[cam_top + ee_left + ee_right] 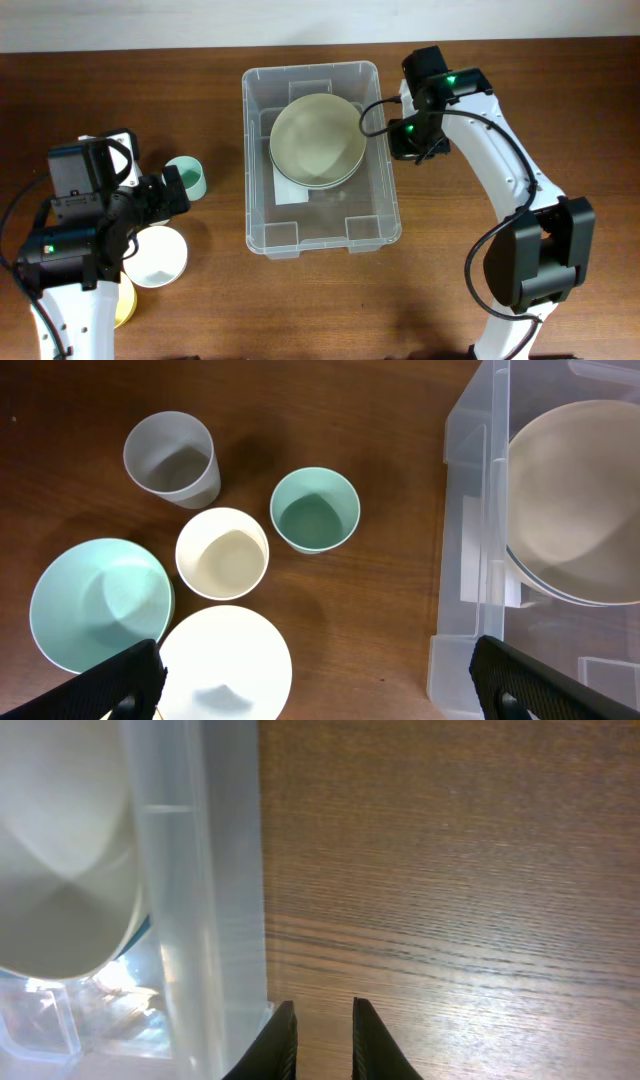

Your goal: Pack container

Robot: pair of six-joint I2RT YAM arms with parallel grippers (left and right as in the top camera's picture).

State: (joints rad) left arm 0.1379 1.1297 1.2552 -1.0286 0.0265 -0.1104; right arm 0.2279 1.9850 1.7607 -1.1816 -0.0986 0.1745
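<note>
The container (248, 170), a large clear plastic tub, stands at the table's middle with stacked pale bowls (317, 138) in its far half. My right gripper (408, 140) is just outside its right wall, fingers nearly together and empty; the right wrist view shows the gripper (320, 1038) over bare wood beside the container's wall (200, 900) and a bowl (60, 870). My left gripper (320, 690) is wide open and empty above the table left of the container (470, 540), between a white bowl (225, 665) and the tub's corner.
Left of the tub stand a grey cup (172, 458), a teal cup (314, 510), a cream cup (222, 552) and a teal bowl (98, 603). The overhead view shows the teal cup (187, 177), the white bowl (155, 256) and a yellow dish (125, 303) by my left arm.
</note>
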